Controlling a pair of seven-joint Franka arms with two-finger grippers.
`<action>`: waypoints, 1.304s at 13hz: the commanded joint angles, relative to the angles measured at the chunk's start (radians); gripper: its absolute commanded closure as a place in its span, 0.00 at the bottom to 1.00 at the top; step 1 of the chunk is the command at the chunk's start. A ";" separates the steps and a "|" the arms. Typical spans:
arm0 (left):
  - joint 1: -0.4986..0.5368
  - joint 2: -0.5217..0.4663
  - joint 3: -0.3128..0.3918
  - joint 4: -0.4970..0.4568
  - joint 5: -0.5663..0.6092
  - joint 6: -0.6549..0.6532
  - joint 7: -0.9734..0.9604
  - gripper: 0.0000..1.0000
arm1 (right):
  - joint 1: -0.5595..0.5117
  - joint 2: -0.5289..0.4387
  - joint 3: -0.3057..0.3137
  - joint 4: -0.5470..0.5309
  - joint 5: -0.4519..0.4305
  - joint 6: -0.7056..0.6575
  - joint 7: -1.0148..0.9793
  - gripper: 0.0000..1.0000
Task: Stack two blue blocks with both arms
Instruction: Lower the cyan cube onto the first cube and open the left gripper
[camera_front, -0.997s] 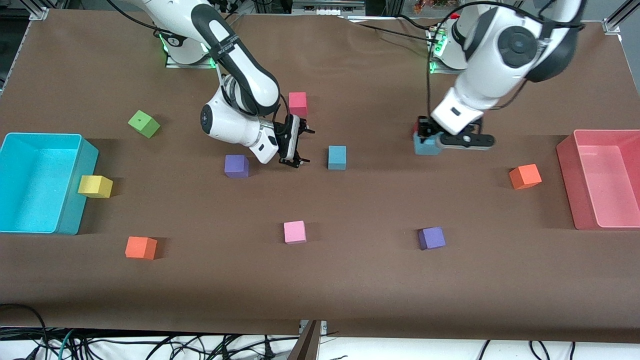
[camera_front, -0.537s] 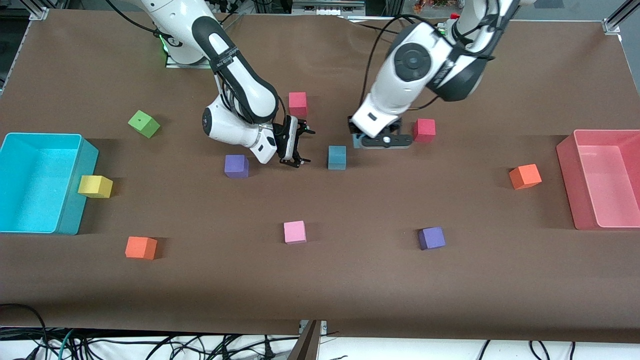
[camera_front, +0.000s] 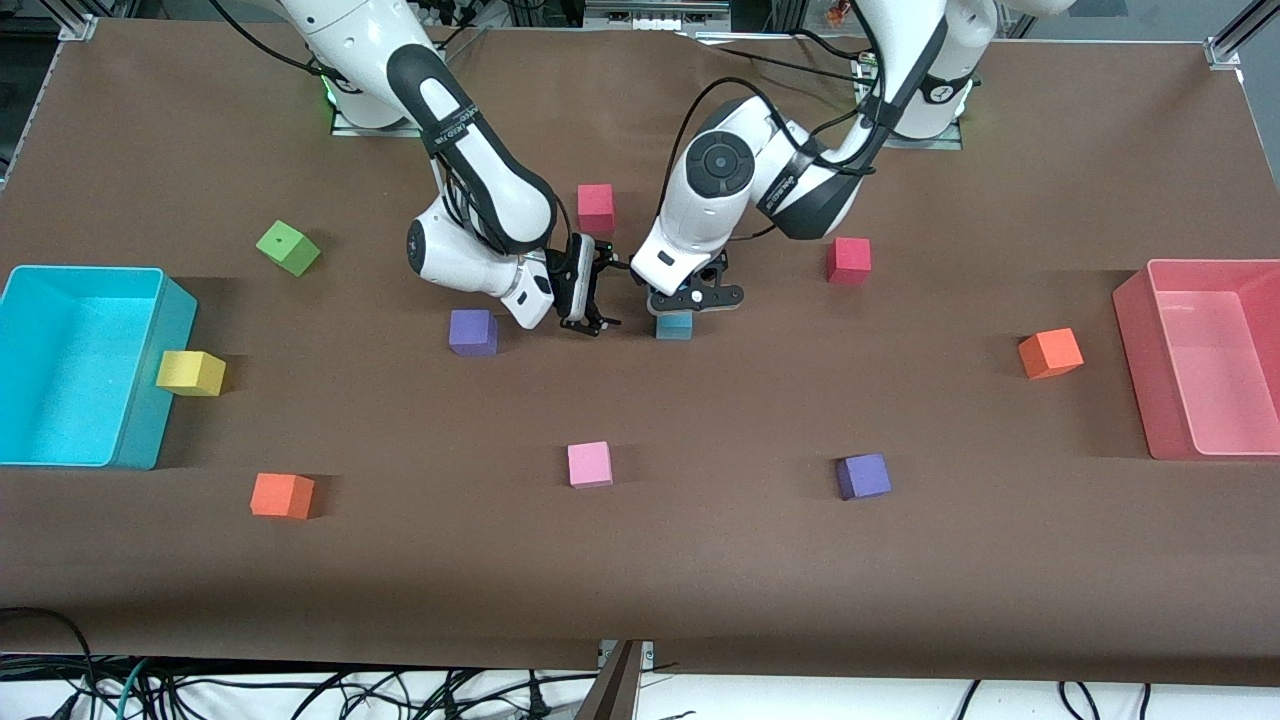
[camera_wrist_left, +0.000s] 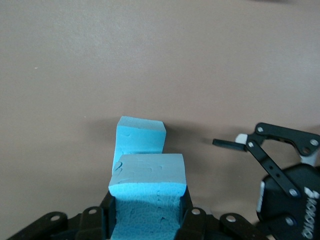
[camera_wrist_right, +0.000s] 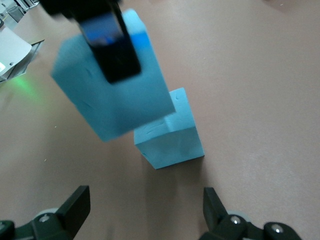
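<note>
You've got a table (camera_front: 700, 600) covered edge to edge in matte brown sheeting, lit evenly from overhead, soft shadows only. Along the edge nearest the front camera the sheet ends and you see a white floor strip with tangled black cables (camera_front: 300, 690) and one teal cable. A dark bracket (camera_front: 615, 690) pokes up at the middle of that edge. Aluminium frame pieces (camera_front: 75, 25) sit at the corners by the bases. Past that edge, metal rack framing (camera_front: 655, 12) and clutter show, too dim to identify. Green indicator glow (camera_front: 325, 92) spills on the sheet there.
</note>
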 joint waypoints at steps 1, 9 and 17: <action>-0.029 0.009 0.037 0.030 -0.006 -0.009 -0.011 1.00 | -0.018 0.003 0.015 0.006 0.028 -0.022 -0.038 0.00; -0.042 0.055 0.058 0.030 -0.007 0.019 -0.014 1.00 | -0.021 0.002 0.010 0.002 0.028 -0.032 -0.059 0.00; -0.053 0.069 0.073 0.030 -0.012 0.019 -0.017 0.47 | -0.024 0.002 0.010 0.005 0.028 -0.032 -0.059 0.00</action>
